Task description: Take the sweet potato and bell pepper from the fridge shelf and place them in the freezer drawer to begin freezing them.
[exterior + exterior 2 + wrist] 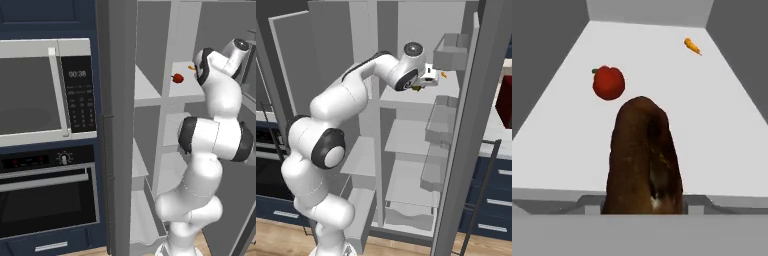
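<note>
The sweet potato (643, 160), dark reddish-brown and oblong, looms close in the hand view, and my gripper (425, 80) is shut on it; the fingertips show on either side of it. In the right base view the sweet potato (416, 88) shows as a dark lump under the hand, at the front edge of the fridge shelf (446, 92). The red bell pepper (608, 82) rests farther back on the fridge shelf (712, 125), left of the potato. From the left base view the bell pepper (177, 78) lies just left of my wrist. The freezer drawer (363, 215) stands pulled out low down.
A tiny orange sliver (692, 46) lies at the shelf's back right. Grey door bins (440, 125) hang on the open fridge door to the right. A microwave (45, 90) and an oven (47, 195) stand left of the fridge. Lower shelves (406, 137) sit beneath.
</note>
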